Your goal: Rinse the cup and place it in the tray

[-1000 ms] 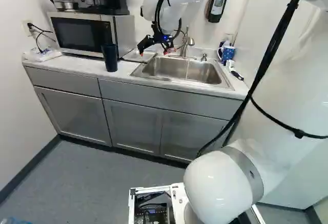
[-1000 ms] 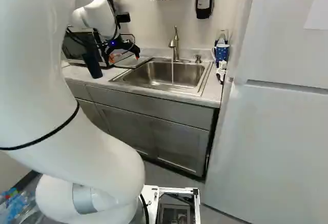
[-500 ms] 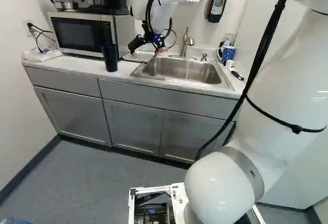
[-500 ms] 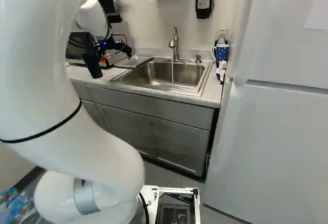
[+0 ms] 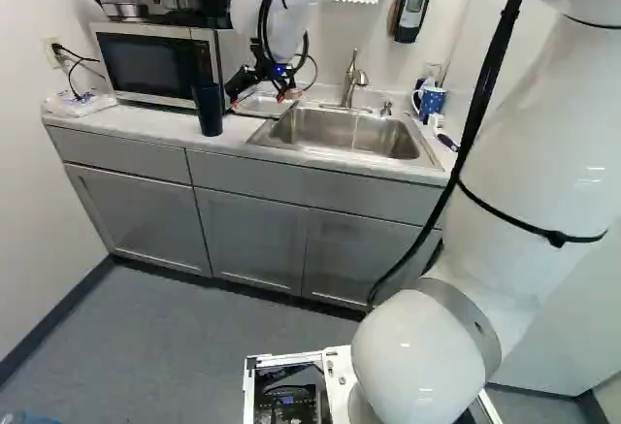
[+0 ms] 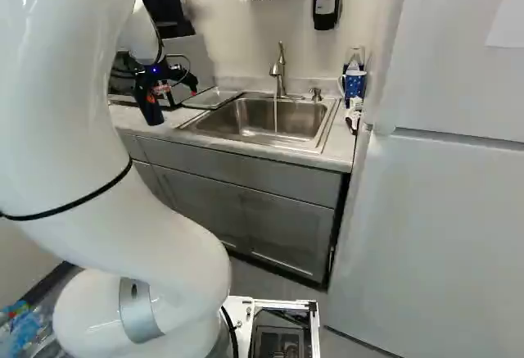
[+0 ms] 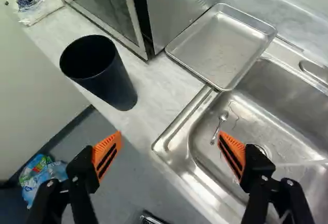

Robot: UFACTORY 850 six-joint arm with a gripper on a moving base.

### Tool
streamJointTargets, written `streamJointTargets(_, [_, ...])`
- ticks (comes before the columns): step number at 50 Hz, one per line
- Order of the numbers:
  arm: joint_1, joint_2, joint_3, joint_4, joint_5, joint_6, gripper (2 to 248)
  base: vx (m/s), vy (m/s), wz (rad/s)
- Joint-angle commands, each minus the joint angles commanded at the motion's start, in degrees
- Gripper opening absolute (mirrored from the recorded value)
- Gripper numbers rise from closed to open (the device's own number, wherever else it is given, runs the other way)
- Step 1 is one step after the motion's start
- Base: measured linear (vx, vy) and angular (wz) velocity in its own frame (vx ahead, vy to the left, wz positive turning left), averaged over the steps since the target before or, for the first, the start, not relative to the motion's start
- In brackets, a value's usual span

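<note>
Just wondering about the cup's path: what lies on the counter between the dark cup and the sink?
Just bare countertop between the dark cup and the sink's nearest rim, as the wrist view shows.

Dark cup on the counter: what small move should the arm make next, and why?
Probably shift the open gripper sideways toward the cup: it stands on the counter, ahead of one finger rather than centred between the two.
</note>
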Motion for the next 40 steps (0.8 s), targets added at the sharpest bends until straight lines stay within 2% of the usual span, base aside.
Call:
streamJointTargets(16, [2.9,-2.7,-0.7,0.0,1.7,0.0,247,0.000,0.000,0.000])
streamJointTargets(27, [4.7,-3.2,0.1,0.0,6.2,0.0,247,0.000,0.000,0.000])
streamJointTargets(40, [6.1,-2.0,3.2,0.0,12.3,0.0,247,0.000,0.000,0.000])
